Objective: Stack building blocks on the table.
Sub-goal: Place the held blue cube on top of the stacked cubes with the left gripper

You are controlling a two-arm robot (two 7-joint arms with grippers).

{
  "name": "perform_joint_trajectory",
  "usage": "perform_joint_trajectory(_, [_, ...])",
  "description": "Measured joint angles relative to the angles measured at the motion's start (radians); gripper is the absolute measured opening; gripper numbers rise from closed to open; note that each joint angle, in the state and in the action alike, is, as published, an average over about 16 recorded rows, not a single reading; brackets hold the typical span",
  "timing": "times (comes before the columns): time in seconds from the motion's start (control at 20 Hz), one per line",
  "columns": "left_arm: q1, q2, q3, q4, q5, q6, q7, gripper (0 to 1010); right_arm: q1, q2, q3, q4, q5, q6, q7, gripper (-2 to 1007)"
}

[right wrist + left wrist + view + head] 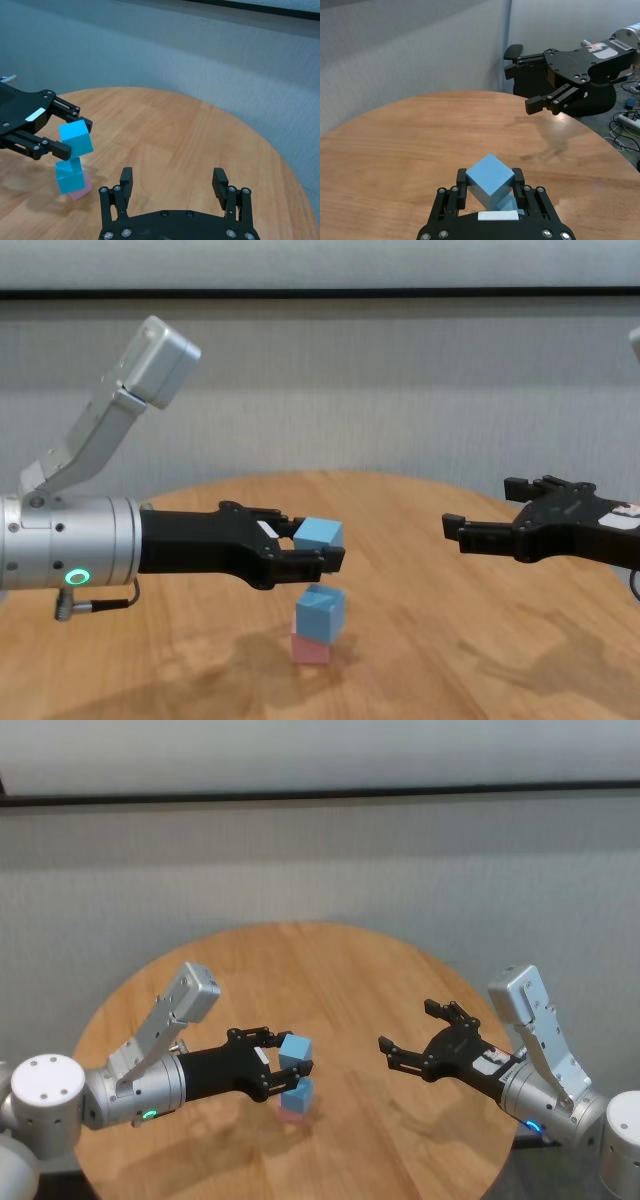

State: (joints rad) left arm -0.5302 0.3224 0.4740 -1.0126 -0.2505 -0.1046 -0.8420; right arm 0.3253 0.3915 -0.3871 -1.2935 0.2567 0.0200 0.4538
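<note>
My left gripper (288, 1055) is shut on a light blue block (296, 1049) and holds it tilted, a little above a two-block stack on the round wooden table (340, 970). The stack is a second light blue block (297, 1096) on a pale pink block (291, 1114). The chest view shows a small gap between the held block (318, 533) and the stacked blue block (322, 612). My right gripper (407, 1025) is open and empty, hovering above the table to the right of the stack.
Bare wood lies around the stack and out to the table's round edge. A grey wall stands behind the table. Cables and a power strip (631, 119) lie on the floor beyond the table's right edge.
</note>
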Motion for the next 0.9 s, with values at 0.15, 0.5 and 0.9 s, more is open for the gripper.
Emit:
perform_joint_trajectory(0.15, [-0.002, 0.001, 0.006, -0.003, -0.005, 0.001, 0.003, 563, 0.000, 0.000, 0.000, 0.000, 0.000, 0.000, 0.000, 1001])
perform_joint_trajectory(0.5, [0.007, 0.014, 0.018, -0.030, -0.019, 0.014, 0.013, 563, 0.000, 0.000, 0.000, 0.000, 0.000, 0.000, 0.000, 1001])
perform_joint_trajectory(0.9, [0.017, 0.027, 0.032, -0.045, -0.034, 0.025, 0.020, 563, 0.000, 0.000, 0.000, 0.000, 0.000, 0.000, 0.000, 1001])
